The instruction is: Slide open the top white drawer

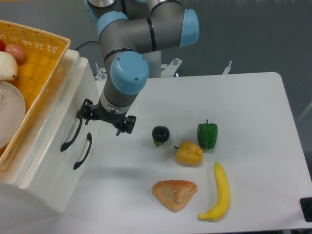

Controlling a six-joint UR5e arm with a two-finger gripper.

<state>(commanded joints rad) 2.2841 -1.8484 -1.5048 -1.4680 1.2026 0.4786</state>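
Observation:
The top white drawer point(58, 117) is the upper front of the white cabinet at the left, and it sits flush in the cabinet. Its curved black handle point(71, 134) runs diagonally down the front. My gripper point(105, 120) hangs right beside the handle's upper end with its jaws open. The left fingertip point(84, 112) is at or touching the top of the handle, and the right fingertip point(125, 128) is over the table. Nothing is held between them.
A second drawer front with a matching handle point(83, 151) lies just below. A yellow woven basket point(41, 58) with fruit and a plate sits on the cabinet. On the table are an eggplant point(160, 134), green pepper point(207, 134), yellow pepper point(189, 153), pastry point(174, 193) and banana point(218, 192).

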